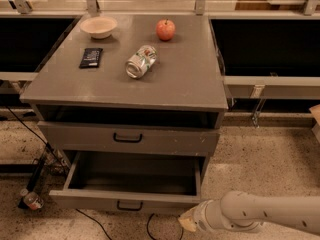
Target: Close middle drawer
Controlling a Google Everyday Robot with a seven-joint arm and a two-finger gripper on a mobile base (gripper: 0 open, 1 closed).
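The middle drawer (90,198) is a grey box pulled out at the bottom of the grey cabinet (190,79). It has a low flat front and a small black bar handle (129,205), and its inside is bare. My gripper (188,221) is at the end of the white arm that comes in from the lower right. It sits just below and in front of the drawer's front right corner, very near or against it. Above the open drawer is a closed drawer (75,136) with a bigger black handle.
On the cabinet top lie a white bowl (98,27), a red apple (165,29), a can (141,61) and a black packet (91,57). Black cables and a bottle (32,200) lie on the floor to the left. Dark shelves flank the cabinet.
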